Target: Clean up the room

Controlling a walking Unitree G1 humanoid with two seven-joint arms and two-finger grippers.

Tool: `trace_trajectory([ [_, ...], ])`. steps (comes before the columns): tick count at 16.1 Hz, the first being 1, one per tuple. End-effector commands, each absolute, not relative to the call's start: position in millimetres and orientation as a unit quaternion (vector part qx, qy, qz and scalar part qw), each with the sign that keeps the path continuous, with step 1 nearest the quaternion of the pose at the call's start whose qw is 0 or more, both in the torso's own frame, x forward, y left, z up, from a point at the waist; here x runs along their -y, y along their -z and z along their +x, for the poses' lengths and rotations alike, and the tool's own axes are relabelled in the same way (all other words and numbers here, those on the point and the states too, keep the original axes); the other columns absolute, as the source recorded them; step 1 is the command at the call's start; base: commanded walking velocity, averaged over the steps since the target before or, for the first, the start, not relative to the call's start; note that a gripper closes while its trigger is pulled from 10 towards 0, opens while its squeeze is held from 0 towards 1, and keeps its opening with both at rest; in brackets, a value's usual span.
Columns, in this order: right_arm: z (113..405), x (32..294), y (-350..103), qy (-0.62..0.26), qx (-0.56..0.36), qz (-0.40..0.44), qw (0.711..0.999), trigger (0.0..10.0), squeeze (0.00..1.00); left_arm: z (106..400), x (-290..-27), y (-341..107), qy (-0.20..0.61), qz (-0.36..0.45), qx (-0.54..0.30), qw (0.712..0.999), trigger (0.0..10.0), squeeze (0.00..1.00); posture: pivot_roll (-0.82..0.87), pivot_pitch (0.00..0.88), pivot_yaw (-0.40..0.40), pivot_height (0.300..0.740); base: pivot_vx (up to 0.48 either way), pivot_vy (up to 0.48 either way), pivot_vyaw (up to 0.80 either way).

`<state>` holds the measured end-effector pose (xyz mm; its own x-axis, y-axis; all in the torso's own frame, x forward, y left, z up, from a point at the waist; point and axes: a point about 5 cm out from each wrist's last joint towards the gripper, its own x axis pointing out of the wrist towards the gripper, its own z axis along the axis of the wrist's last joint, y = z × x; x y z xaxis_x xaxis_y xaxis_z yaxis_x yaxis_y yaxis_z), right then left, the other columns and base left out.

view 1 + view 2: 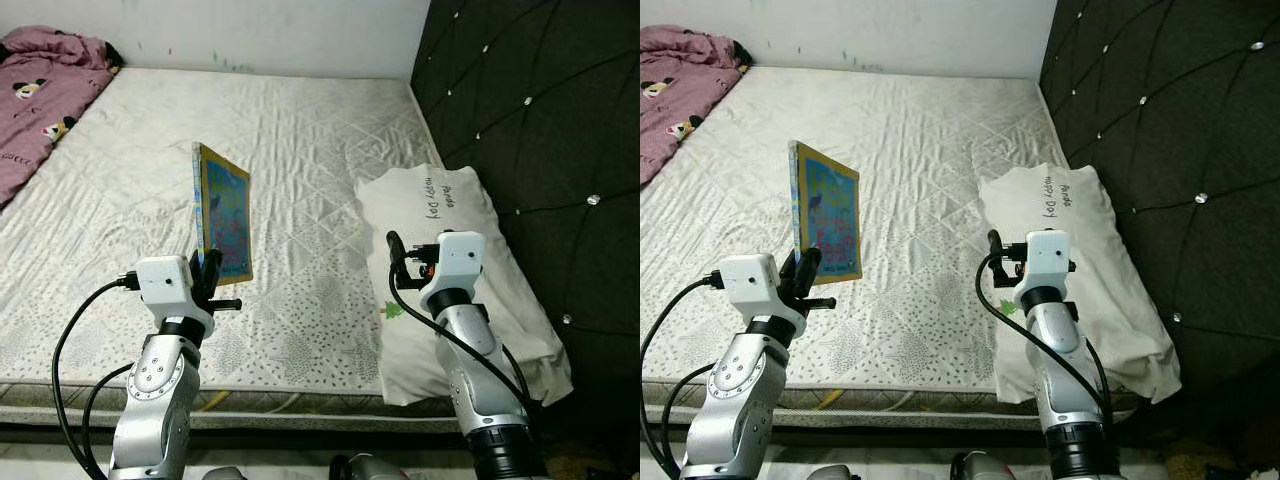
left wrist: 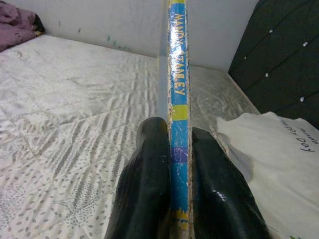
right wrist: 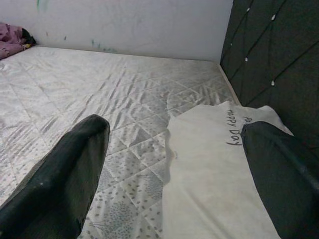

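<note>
The left hand [image 1: 207,272] is clenched on a thin children's book [image 1: 223,212], holding it upright by its lower edge above the near part of the mattress [image 1: 300,150]. The colourful cover faces the robot's right and the spine edge points back at the wrist camera. In the left wrist view the two black fingers [image 2: 144,189] press against either side of the blue and yellow spine [image 2: 178,99] — the printed letters on it run lengthwise and read "MANDY STANLEY".

The right hand [image 1: 992,252] hangs released, its fingers spread wide apart and grasping nothing. It hovers over the near end of a white pillow [image 1: 450,260] that lies along the right side of the bed, against the dark tufted headboard [image 1: 540,120]. In the right wrist view the two fingers [image 3: 65,179] stand far apart at the edges of the picture, with the pillow and the quilted mattress showing between them. The pillow carries handwritten-style lettering, "Happy Day" [image 3: 233,130], near its far end, and a small green mark [image 1: 392,310] near the front.

At the far left corner of the bed lies a bunched purple blanket [image 1: 45,75] with cartoon mouse figures on it — well apart from both hands. A pale wall [image 1: 270,30] runs behind the bed.
</note>
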<state>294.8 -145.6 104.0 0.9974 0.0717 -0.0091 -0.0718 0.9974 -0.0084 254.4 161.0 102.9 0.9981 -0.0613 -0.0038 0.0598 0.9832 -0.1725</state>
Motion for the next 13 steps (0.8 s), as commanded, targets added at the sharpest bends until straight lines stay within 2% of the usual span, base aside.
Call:
trace_trajectory([
  [1,295.3,146.1,-106.9,-0.037,-0.002,-0.001,0.999,10.0,0.0,258.3,-159.7,-116.9,0.04,-0.08,0.024,0.996,10.0,0.0,0.07,0.074,-0.025,0.711,0.0,0.0,0.0],
  [7,296.3,145.5,-106.2,-0.041,-0.004,0.0,0.999,10.0,0.0,260.2,-160.0,-116.1,0.031,-0.069,0.02,0.997,10.0,0.0,0.07,0.067,-0.028,0.666,0.0,0.0,0.0],
  [13,297.3,145.5,-104.2,-0.044,-0.008,-0.002,0.999,10.0,0.0,264.5,-160.2,-116.7,0.025,-0.066,0.023,0.997,10.0,0.0,0.06,0.055,-0.03,0.666,0.0,0.0,0.0],
])
